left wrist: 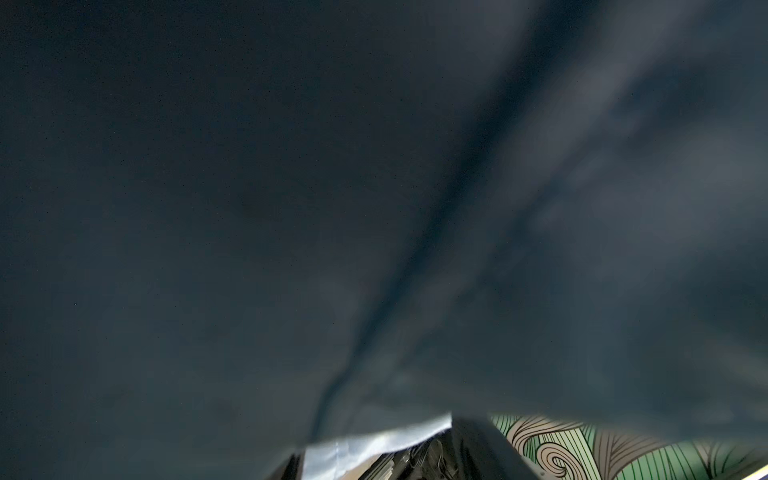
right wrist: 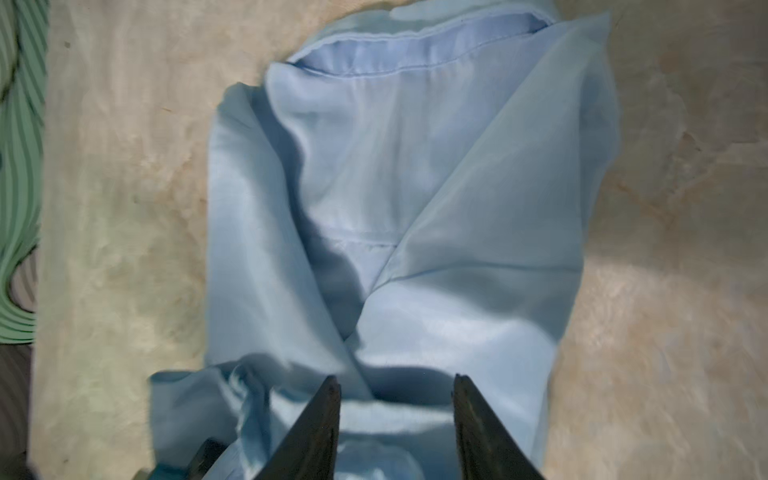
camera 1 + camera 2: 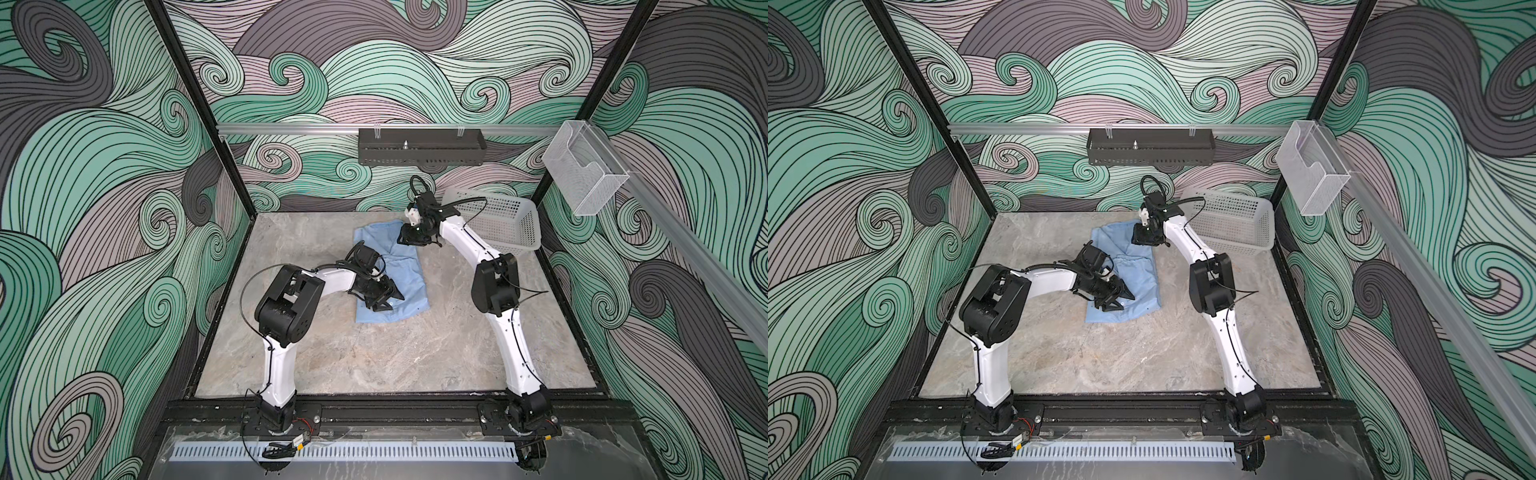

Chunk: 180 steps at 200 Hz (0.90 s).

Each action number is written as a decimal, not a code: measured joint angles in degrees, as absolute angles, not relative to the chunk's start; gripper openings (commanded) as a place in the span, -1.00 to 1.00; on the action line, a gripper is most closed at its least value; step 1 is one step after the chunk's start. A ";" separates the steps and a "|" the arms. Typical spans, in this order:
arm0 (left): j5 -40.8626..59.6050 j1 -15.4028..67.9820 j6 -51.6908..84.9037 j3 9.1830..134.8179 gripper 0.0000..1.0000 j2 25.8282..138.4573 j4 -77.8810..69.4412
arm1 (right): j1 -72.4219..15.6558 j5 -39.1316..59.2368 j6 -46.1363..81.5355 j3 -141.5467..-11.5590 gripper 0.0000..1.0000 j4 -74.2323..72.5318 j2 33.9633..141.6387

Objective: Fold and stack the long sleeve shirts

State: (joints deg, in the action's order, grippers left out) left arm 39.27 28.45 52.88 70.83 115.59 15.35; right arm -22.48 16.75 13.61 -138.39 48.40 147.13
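Left end effector [image 3: 395, 302] and right end effector [image 2: 395, 377] sit, jaws parted, on the light blue shirt [image 3: 411, 282]; snagging thin fabric could unfold it.

Front half of grey marble-look counter [image 3: 395, 357] bare btwn white-and-black left arm [image 3: 286, 307] & right arm [image 3: 496, 286]: wide free lane. Folded light blue thin-fabric shirt [image 3: 409, 286] fills centre-back. White perforated plastic basket [image 3: 511, 226], tilted, blocks back-right corner, w/ right arm's elbow just in front. Back-left strip open. Black slotted tray [image 3: 419, 151] on back wall hangs well above counter.
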 measured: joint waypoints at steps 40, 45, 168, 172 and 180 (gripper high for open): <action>41.43 28.27 49.60 71.53 0.17 116.68 15.68 | -22.24 15.59 12.38 -140.70 -0.09 52.36 151.92; 41.47 28.14 48.75 71.57 0.17 116.68 16.16 | -22.17 15.35 12.45 -140.42 -0.09 52.58 151.61; 26.68 11.18 26.74 69.45 0.29 107.57 43.53 | -27.68 20.67 27.05 -86.02 -0.12 37.47 121.01; 26.20 10.96 26.50 69.47 0.30 107.26 44.12 | -28.14 20.84 27.68 -84.31 -0.10 36.67 120.01; 25.41 10.79 26.04 69.56 0.31 106.19 45.23 | -28.91 20.99 28.93 -81.47 -0.02 35.48 118.04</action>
